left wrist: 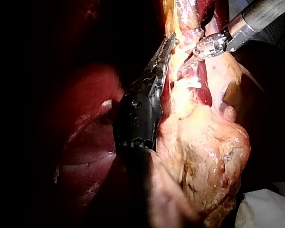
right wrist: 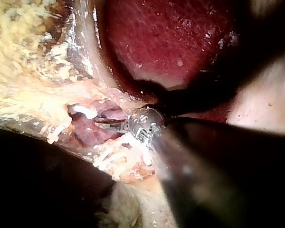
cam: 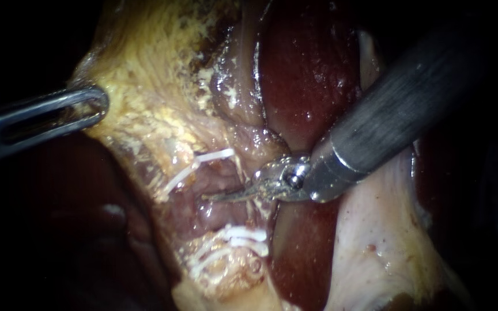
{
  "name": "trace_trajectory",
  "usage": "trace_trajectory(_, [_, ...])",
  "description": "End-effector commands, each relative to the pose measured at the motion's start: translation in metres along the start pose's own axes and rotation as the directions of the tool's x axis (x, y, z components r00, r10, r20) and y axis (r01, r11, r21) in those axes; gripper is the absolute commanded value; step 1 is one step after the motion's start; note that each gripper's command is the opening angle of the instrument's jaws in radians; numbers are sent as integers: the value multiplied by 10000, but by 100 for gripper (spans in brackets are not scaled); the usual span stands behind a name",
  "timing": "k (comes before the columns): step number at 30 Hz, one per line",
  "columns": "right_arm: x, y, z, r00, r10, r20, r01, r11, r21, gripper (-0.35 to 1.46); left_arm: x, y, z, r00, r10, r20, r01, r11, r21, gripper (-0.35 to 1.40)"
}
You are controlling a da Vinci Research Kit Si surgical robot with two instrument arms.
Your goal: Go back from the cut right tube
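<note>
On the endoscope view's left, left instrument (cam: pixel 100 105): shaft entering from the left, jaws clamped on the left edge of the fatty tissue (cam: pixel 145 86).
Endoscope, right instrument (cam: pixel 217 196): shaft entering from the upper right, thin blades lying together, gripping nothing, tip pointing left.
Endoscope, tube (cam: pixel 217 173): pink stretch at centre, between the upper clip (cam: pixel 200 163) and the lower clips (cam: pixel 234 237); blade tip just over it; cut ends too unclear to tell.
Endoscope, liver (cam: pixel 306 69): dark red, on the far side, behind the right shaft.
Left wrist, left instrument (left wrist: pixel 167 50): toothed jaws pressed along the fatty tissue (left wrist: pixel 204 152), closed on its edge.
Left wrist, right instrument (left wrist: pixel 206 46): beyond the left jaws, tip against the tissue strand, near a white clip (left wrist: pixel 192 84).
Right wrist, right instrument (right wrist: pixel 111 122): blades ahead of the shaft, in the pink pocket between the upper clip (right wrist: pixel 83 110) and the lower clips (right wrist: pixel 111 154).
Right wrist, liver (right wrist: pixel 166 38): red mass beyond the blades.
</note>
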Motion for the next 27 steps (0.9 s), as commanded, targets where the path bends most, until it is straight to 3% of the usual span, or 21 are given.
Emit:
trace_trajectory(1, [0, 0, 0, 10000, -2, -1, 2, 10000, -1, -35, 0, 0, 0, 10000, 0, 0, 0, 10000, 6, -35])
trace_trajectory(3, [0, 0, 0, 9996, -298, -10, 298, 9996, -22, -35, 0, 0, 0, 10000, 0, 0, 0, 10000, 7, -35])
trace_trajectory(7, [0, -2, 0, 9966, -788, -258, 784, 9968, -156, 29, 0, 0, 0, 10000, 0, -1, 0, 10000, 8, -35])
trace_trajectory(10, [0, -5, -1, 9938, -1081, -269, 1076, 9940, -207, 54, 0, 0, -1, 10000, 1, -1, -1, 10000, 8, -35])
trace_trajectory(16, [3, -8, -7, 9915, -1237, -402, 1226, 9920, -292, 76, 0, 0, -1, 10000, 1, -1, -1, 10000, 8, -35])
trace_trajectory(24, [4, -14, -16, 9891, -1401, -455, 1386, 9898, -345, 83, 0, 0, -1, 10000, 1, -1, -1, 10000, 9, -35])
trace_trajectory(27, [1, -20, -22, 9808, -1885, -499, 1856, 9809, -575, 104, 0, 0, -1, 10000, 1, -1, -1, 10000, 9, -35])
